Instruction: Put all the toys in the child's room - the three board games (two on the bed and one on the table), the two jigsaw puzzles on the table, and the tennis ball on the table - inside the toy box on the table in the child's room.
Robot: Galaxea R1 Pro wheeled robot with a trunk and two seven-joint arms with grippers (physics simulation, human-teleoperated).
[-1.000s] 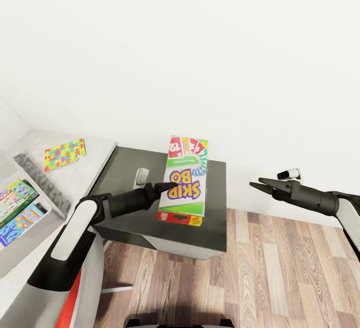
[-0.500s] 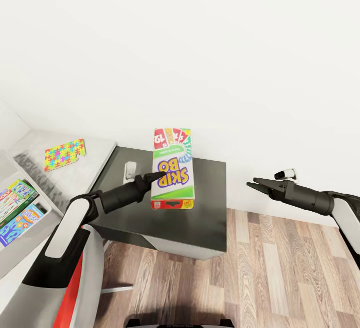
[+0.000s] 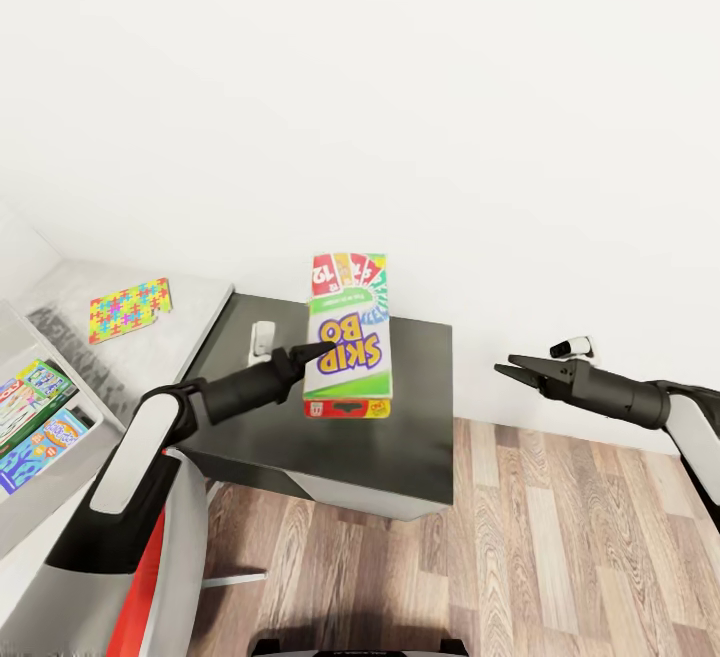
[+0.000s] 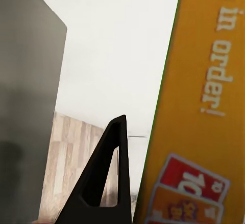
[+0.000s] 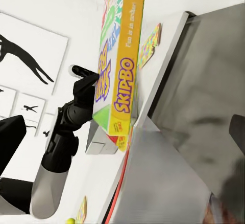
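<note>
I'm carrying the SKIP-BO box (image 3: 346,337) in the left gripper (image 3: 318,352), jaws clamped on its edge; it's hanging above the dark grey cabinet (image 3: 420,437). Over the last second it's been swinging left toward the toy box (image 3: 60,457) on the table (image 3: 190,307), barely moving now. Right gripper (image 3: 508,368) is idling, wide open, empty. Jigsaw puzzle (image 3: 129,308) is waiting on the table.

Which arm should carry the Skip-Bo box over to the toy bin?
Left. The left gripper already holds the Skip-Bo box, and the bin lies on that side. The right gripper is empty, farther off.
</note>
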